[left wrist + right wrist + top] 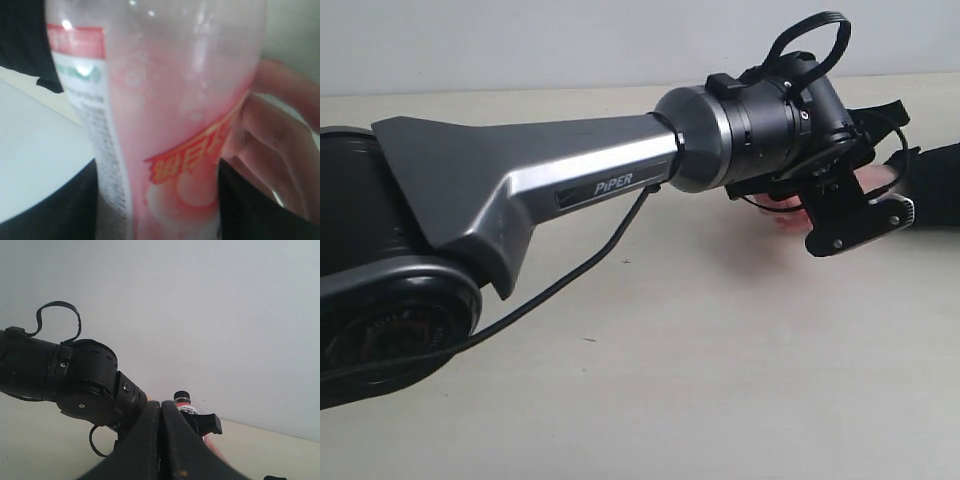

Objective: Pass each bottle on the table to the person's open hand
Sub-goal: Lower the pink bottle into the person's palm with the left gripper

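Over the pale beige, smooth worktop (700,380), the grey-and-black left arm (520,180) reaches across to the right. The left gripper (157,215) is clamped on either side of a clear plastic bottle (165,100) with a pink-and-white label and black cap. Just beyond, a bare, light-skinned hand (280,145) in a black sleeve touches the bottle's side, while the right gripper (161,440) hangs nearby, fingers pressed together and empty.

Plain pale wall (520,40) behind; soft, even light.

Pink bottle (170,100): clear glossy plastic, printed label. Table (700,390): matt, smooth. Arm housing (550,160): satin grey metal.
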`<state>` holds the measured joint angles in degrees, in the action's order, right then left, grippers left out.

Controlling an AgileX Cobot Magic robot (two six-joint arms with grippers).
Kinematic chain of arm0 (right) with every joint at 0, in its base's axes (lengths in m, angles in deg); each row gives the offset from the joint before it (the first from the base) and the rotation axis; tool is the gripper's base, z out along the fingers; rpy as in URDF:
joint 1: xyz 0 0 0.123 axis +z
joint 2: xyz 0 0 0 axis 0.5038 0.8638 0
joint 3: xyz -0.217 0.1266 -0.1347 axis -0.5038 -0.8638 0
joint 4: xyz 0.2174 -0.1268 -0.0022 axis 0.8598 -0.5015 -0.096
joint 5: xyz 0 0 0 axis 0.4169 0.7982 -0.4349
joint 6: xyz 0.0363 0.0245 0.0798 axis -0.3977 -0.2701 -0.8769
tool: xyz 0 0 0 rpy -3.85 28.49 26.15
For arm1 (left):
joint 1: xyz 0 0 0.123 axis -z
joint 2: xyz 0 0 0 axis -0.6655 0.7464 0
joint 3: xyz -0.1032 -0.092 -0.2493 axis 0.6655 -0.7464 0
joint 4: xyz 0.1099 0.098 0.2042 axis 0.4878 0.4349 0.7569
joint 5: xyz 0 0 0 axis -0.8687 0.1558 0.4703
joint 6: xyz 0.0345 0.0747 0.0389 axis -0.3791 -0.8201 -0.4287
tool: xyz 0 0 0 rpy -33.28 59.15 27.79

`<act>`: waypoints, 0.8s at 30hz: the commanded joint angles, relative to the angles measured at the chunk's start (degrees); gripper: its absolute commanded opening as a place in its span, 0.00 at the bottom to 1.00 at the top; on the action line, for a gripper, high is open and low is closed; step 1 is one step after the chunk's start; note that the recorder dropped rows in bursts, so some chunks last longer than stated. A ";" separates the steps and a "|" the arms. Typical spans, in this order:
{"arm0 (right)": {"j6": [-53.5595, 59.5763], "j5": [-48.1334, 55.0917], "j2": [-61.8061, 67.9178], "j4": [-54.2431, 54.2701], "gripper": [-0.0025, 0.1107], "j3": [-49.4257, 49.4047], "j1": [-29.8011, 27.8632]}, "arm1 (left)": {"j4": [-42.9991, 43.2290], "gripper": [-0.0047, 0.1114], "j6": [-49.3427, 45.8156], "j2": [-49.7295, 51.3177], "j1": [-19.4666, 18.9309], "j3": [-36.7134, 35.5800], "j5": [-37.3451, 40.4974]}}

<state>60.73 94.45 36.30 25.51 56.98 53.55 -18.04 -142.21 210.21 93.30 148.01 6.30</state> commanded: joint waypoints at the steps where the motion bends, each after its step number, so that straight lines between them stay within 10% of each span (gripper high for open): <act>1: -0.06 -0.29 -0.31 0.01 0.02 -0.19 0.03 | -0.57 0.05 0.12 1.04 0.23 0.08 -2.10; 24: -0.06 -0.29 -0.31 0.01 0.02 -0.19 0.03 | -4.74 0.26 5.33 1.86 0.23 0.08 -2.75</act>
<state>60.73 94.45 36.30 25.51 56.98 53.55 -21.66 -138.40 211.96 93.40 148.01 3.60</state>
